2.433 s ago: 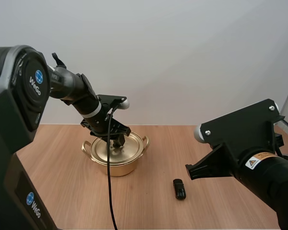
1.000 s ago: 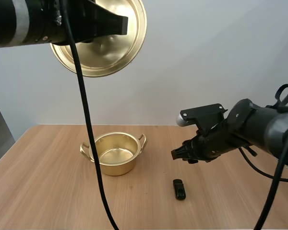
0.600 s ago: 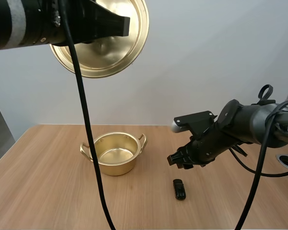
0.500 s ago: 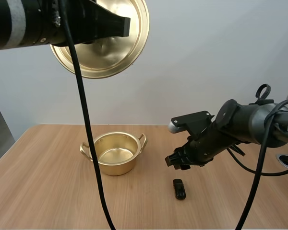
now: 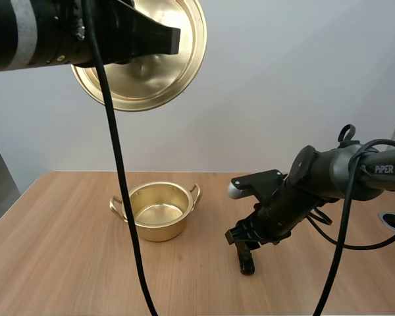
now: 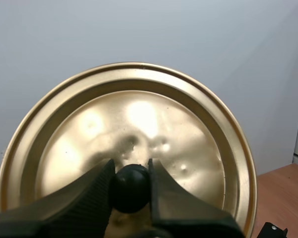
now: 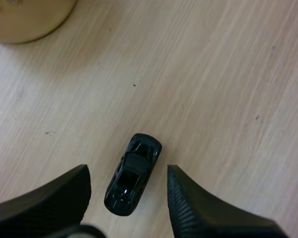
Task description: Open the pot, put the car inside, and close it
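Left wrist view: my left gripper [image 6: 130, 172] is clenched on the lid's [image 6: 139, 119] black knob [image 6: 131, 187] | high view: I see the lid held high above the uncovered pot [image 5: 159, 210] | right wrist view: my right gripper [image 7: 128, 172] is spread wide, with the car [image 7: 133, 176] on the table [image 7: 228, 74] between its fingers, touching neither; the pot is well apart.

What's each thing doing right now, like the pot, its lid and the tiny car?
pot: open, empty, upright on the table.
lid: off, held high by its knob.
car: lying on the table, not gripped.
left gripper: shut on the lid's knob.
right gripper: open, astride the car.
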